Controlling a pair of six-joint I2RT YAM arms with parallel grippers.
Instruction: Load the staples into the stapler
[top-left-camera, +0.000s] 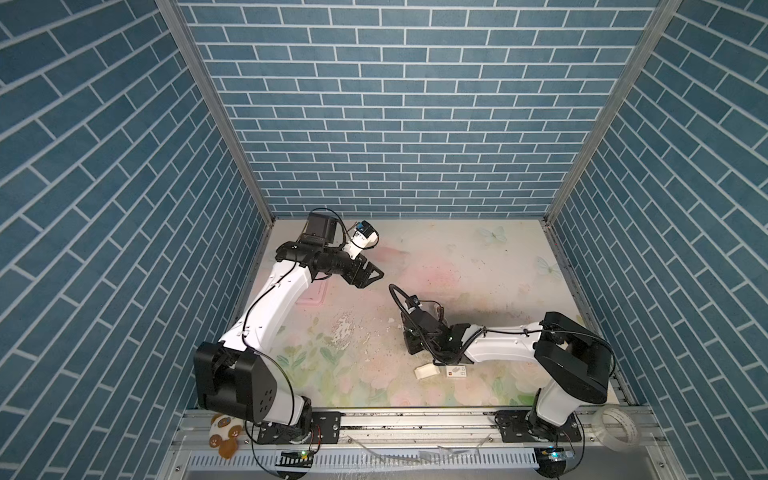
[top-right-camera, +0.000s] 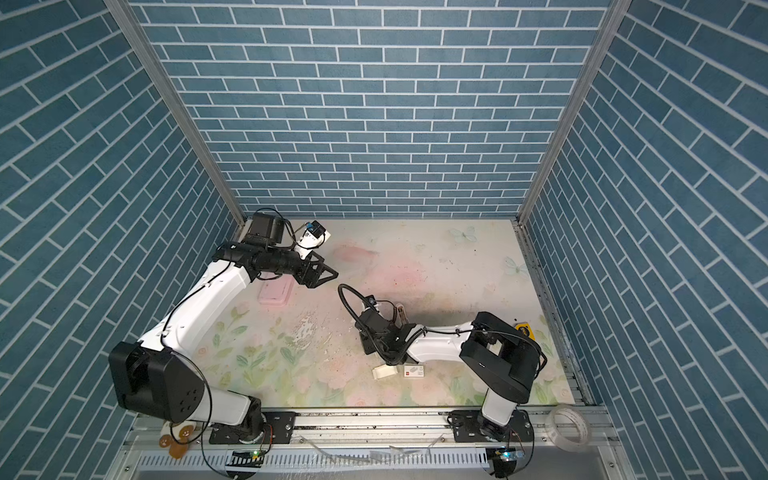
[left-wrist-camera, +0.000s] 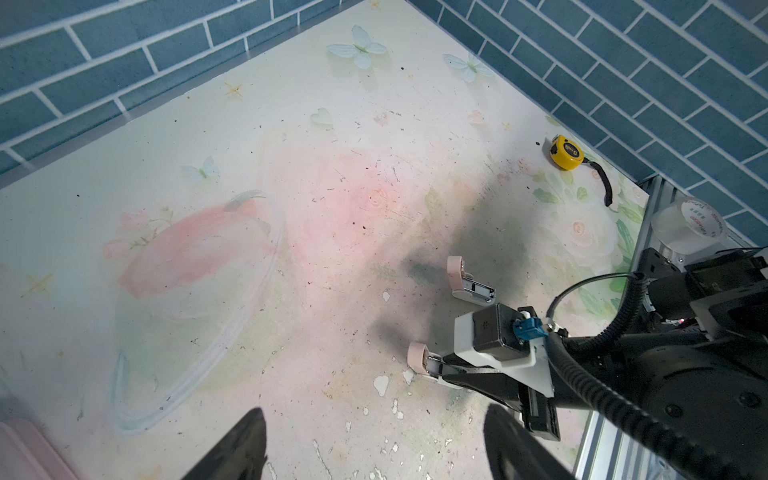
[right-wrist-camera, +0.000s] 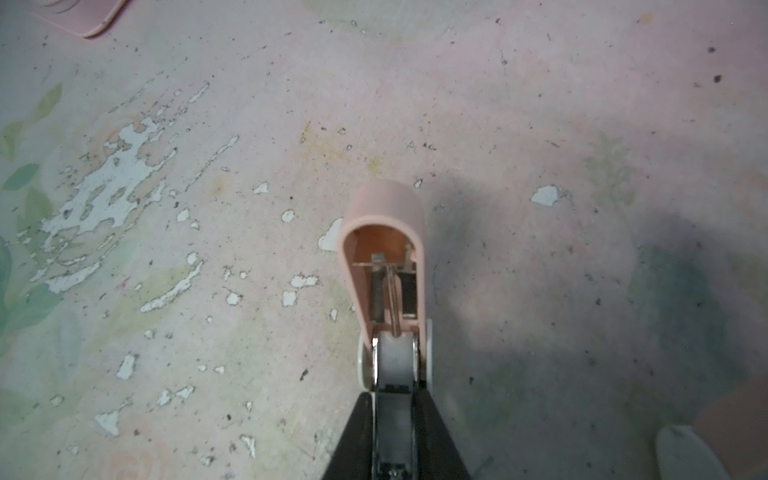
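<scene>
Pink-lidded and hinged wide open, the stapler (right-wrist-camera: 386, 203) showed its grey metal channel clamped between the right gripper's (right-wrist-camera: 392, 399) fingers, while the left gripper (left-wrist-camera: 374, 449) hung spread and empty.

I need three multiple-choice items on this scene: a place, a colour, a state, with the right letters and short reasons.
1. Where does the yellow tape measure lie?
A) at the table's left edge
B) near the table's right edge
C) at the table's middle

2. What colour is the lid of the stapler in the right pincer?
A) blue
B) black
C) pink

3. How is the left pincer?
A) open, empty
B) shut on the stapler
C) shut on the tape measure

B: a top view shows it beside that edge.
C: the right wrist view shows the raised pink lid.
A: the left wrist view shows it spread wide, holding nothing.
</scene>
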